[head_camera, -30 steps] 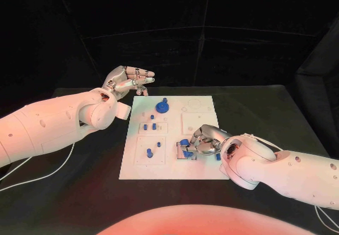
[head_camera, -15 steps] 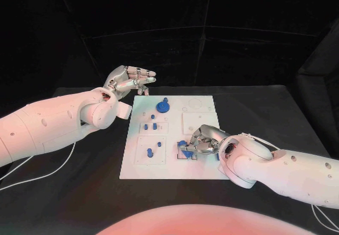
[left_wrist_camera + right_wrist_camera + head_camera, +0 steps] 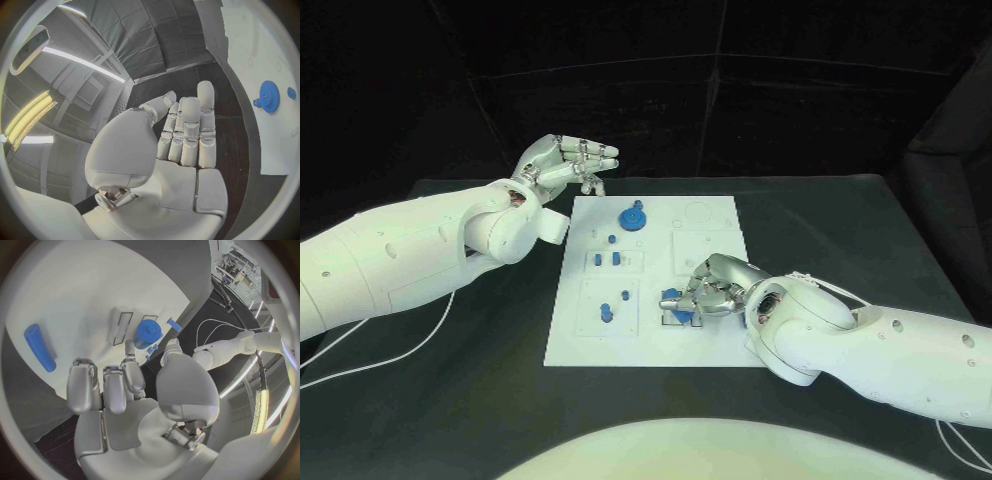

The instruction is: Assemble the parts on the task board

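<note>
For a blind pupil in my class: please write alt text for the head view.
The robot's right silver hand hovers above the near right part of the white rectangular task board, at small blue parts. The left silver hand, fingers curled, hovers off the board's far left corner, near a blue gear.

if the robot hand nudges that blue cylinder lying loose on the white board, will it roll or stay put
The blue cylinder would probably roll: it looks round and lies on its side on the smooth task board, with nothing visibly bracing it. It seems stiff and light, likely moulded plastic. Its smooth surface may slip in a loose pinch, so the right robot hand should probably grip across its width.
</note>
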Controlling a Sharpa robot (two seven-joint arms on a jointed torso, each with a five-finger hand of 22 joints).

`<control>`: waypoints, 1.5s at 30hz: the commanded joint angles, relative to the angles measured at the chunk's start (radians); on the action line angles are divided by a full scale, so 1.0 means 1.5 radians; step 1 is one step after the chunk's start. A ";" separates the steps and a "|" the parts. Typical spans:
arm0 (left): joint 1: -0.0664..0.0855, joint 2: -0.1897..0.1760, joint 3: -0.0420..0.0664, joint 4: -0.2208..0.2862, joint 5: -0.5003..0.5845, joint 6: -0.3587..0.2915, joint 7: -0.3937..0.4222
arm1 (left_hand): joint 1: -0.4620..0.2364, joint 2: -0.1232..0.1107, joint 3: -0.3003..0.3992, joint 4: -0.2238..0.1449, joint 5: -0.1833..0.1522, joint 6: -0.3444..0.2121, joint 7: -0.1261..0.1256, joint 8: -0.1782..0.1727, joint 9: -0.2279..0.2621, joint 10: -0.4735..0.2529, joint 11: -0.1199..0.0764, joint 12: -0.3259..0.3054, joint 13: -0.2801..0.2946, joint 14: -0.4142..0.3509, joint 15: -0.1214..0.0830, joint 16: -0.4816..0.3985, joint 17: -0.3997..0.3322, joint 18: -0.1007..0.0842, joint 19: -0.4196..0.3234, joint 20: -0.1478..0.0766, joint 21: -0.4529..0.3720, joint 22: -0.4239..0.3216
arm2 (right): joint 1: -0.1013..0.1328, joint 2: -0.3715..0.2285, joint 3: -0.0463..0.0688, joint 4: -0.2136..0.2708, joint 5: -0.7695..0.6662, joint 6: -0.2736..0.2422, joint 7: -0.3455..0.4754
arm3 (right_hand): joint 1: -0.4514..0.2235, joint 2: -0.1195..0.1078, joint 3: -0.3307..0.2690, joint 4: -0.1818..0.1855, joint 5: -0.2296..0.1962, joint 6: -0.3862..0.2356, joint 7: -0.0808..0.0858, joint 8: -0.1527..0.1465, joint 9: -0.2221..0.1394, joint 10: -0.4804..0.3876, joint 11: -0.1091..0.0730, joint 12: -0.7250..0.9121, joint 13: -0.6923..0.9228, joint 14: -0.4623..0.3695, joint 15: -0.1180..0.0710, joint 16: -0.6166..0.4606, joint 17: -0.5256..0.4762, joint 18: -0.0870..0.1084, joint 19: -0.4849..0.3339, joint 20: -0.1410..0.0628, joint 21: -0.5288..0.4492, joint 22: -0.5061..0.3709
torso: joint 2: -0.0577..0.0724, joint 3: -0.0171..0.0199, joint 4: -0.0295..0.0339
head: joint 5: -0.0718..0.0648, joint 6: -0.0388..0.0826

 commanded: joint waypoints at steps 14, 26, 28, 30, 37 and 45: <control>0.001 0.000 0.000 -0.001 0.002 0.008 0.001 | -0.001 0.004 -0.003 0.000 0.000 -0.001 0.002 0.004 -0.001 -0.004 0.002 0.004 -0.001 -0.005 0.001 -0.005 -0.001 0.004 -0.004 0.001 -0.004 -0.001 | 0.001 -0.019 0.000 0.033 0.004 0.018 0.048 | 0.039 0.057 0.013 -0.005 0.040 0.018 -0.008 0.013 0.007 0.009 -0.007 0.010 0.017 0.042 -0.008 0.007 0.024 -0.012 0.006 -0.004 0.005 0.013 | 0.000 0.0000 0.0000 | -0.001 -0.001; 0.001 -0.001 0.000 -0.001 0.002 0.008 0.000 | -0.001 0.004 -0.003 0.000 0.000 -0.001 0.002 0.004 -0.001 -0.004 0.002 0.004 -0.001 -0.005 0.001 -0.005 -0.001 0.004 -0.004 0.001 -0.004 -0.001 | 0.001 -0.025 0.000 0.027 0.000 0.038 0.048 | 0.118 0.078 0.008 -0.037 0.089 0.019 -0.008 0.010 0.008 0.010 -0.007 0.007 0.021 0.042 -0.008 0.008 0.027 -0.013 0.007 -0.005 0.005 0.016 | 0.000 -0.0003 0.0005 | -0.001 -0.002; 0.001 -0.001 0.000 -0.001 0.002 0.008 0.000 | -0.001 0.004 -0.003 0.000 0.000 -0.001 0.002 0.004 -0.001 -0.004 0.002 0.004 -0.001 -0.005 0.001 -0.005 -0.001 0.004 -0.004 0.001 -0.004 -0.001 | 0.001 -0.023 0.000 0.026 -0.001 0.040 0.047 | 0.133 0.080 0.008 -0.046 0.091 0.020 -0.008 0.010 0.008 0.011 -0.007 0.007 0.022 0.043 -0.008 0.008 0.028 -0.013 0.007 -0.005 0.005 0.016 | 0.000 -0.0003 0.0005 | -0.001 -0.002; 0.001 -0.001 0.000 -0.001 0.002 0.008 0.000 | -0.001 0.004 -0.003 0.000 0.000 -0.001 0.002 0.004 -0.001 -0.004 0.002 0.004 -0.001 -0.005 0.001 -0.005 -0.001 0.004 -0.004 0.001 -0.004 -0.001 | 0.001 -0.022 0.000 0.024 -0.002 0.039 0.043 | 0.147 0.088 0.011 -0.055 0.088 0.022 -0.008 0.011 0.009 0.011 -0.008 0.007 0.023 0.043 -0.009 0.008 0.030 -0.013 0.007 -0.005 0.005 0.017 | 0.000 -0.0003 0.0002 | -0.001 -0.003; 0.001 -0.001 0.000 0.000 0.002 0.008 0.000 | -0.001 0.004 -0.003 0.000 0.000 -0.001 0.002 0.004 -0.001 -0.004 0.002 0.004 -0.001 -0.005 0.001 -0.005 -0.001 0.004 -0.004 0.001 -0.004 -0.001 | 0.001 -0.017 0.000 0.015 -0.018 0.039 0.028 | 0.206 0.108 0.028 -0.097 0.052 0.030 -0.012 0.013 0.010 0.012 -0.011 0.005 0.025 0.043 -0.011 0.009 0.034 -0.013 0.008 -0.007 0.006 0.018 | 0.000 -0.0005 0.0007 | -0.002 -0.004; 0.001 -0.002 0.000 0.001 0.002 0.008 -0.001 | -0.001 0.004 -0.004 0.000 0.000 -0.002 0.002 0.004 -0.001 -0.005 0.003 0.005 -0.001 -0.006 0.001 -0.005 -0.003 0.004 -0.004 0.002 -0.005 -0.002 | 0.001 -0.018 0.000 0.010 -0.029 0.040 0.015 | 0.230 0.115 0.037 -0.120 0.036 0.034 -0.014 0.012 0.010 0.013 -0.013 0.004 0.026 0.044 -0.013 0.010 0.036 -0.013 0.008 -0.009 0.006 0.020 | 0.000 -0.0004 0.0002 | -0.002 -0.005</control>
